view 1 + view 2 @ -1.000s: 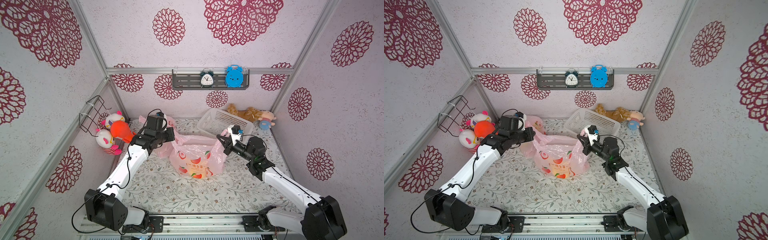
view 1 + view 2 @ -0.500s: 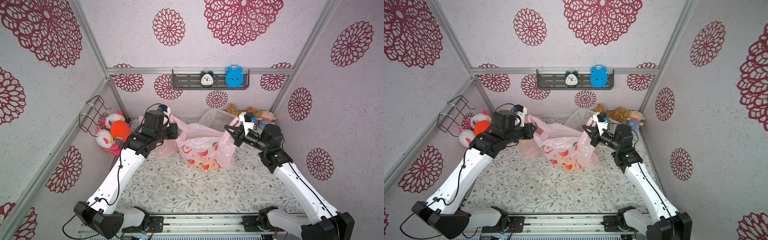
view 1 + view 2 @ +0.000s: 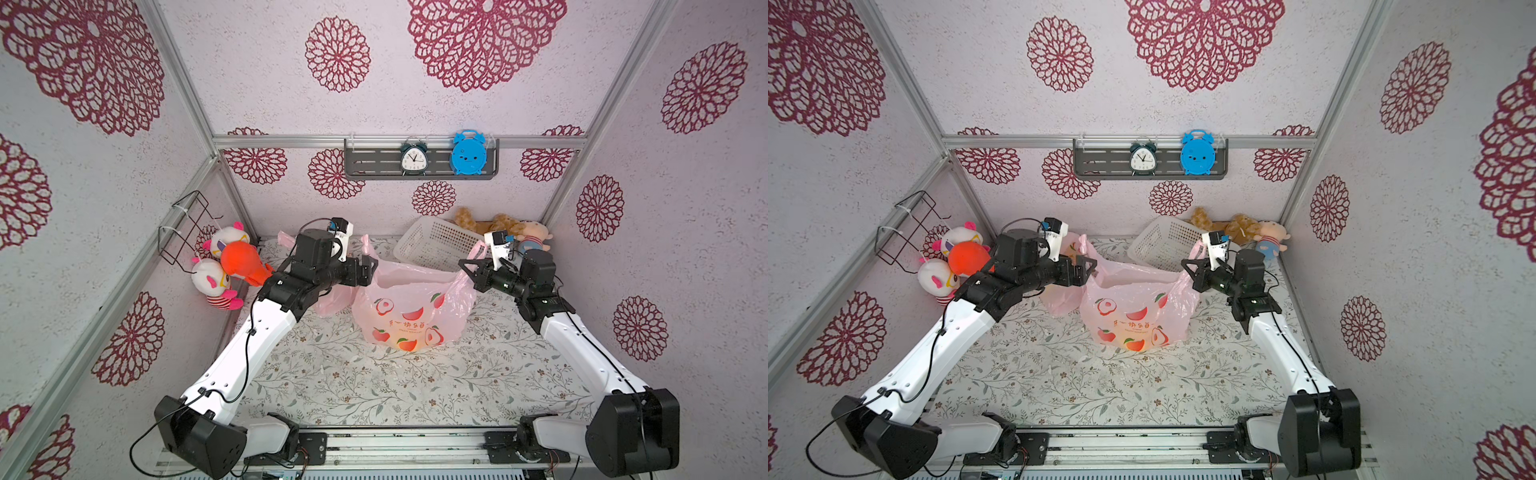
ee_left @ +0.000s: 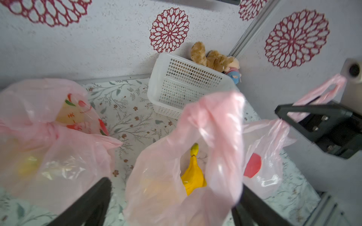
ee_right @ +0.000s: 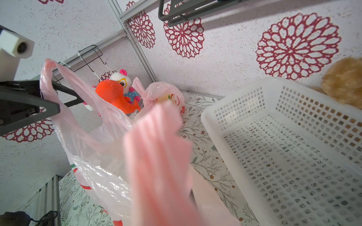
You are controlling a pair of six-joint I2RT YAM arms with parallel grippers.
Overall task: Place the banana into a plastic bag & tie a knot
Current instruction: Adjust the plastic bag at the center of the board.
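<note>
Left pincer: The left gripper (image 3: 371, 270) is wide open. In the left wrist view its two black fingers (image 4: 92, 201) stand far apart. One pink handle of the bag hangs loose between them, and they do not squeeze it.
Right pincer: The right gripper (image 3: 466, 268) is closed tight. It pinches the other handle (image 4: 321, 95) of the bag and holds it up.
Bag: The plastic bag (image 3: 409, 316) is pink with fruit pictures on it. It sits in the middle of the table (image 3: 353, 382), between the two grippers. Its mouth is open at the top, and there is no knot in it.
Banana: The banana (image 4: 193, 174) is yellow and lies down inside the bag. It shows through the open mouth in the left wrist view.
Second bag: Another pink bag (image 3: 332, 301) lies just beside the first one, under the left arm. Something yellow is inside it, too blurry to name.
Basket: A white basket (image 3: 436, 247) leans tilted at the back, near the right gripper.
Toys: An orange soft toy (image 3: 239, 259) sits in the back left corner. A brown soft toy (image 3: 471, 218) lies behind the basket.
</note>
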